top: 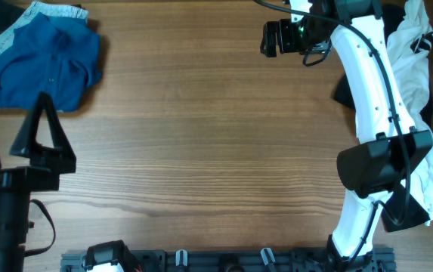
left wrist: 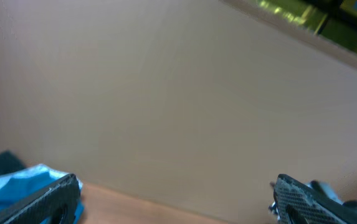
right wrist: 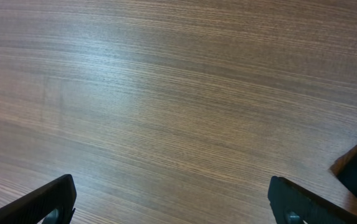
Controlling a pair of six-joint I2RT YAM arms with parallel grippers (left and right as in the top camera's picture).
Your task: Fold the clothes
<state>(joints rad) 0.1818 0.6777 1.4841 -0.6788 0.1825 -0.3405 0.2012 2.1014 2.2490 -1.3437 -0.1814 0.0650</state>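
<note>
Teal shirt (top: 46,64) bunched at far left corner of table (top: 201,151). Looks soft, light, floppy, wrinkly; probably best pinched at hem or shoulder edge. Left fingers (top: 44,128) spread wide, empty, near shirt. Right fingers (right wrist: 47,200) also wide apart, empty, over bare wood.

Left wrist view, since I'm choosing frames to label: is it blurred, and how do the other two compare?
Left wrist: soft throughout, yellow strip smeared, left tool fuzzy. Right wrist: table grain sharp, pale sheen upper left. Overhead: crisp, evenly lit, no glare on the teal shirt.
</note>
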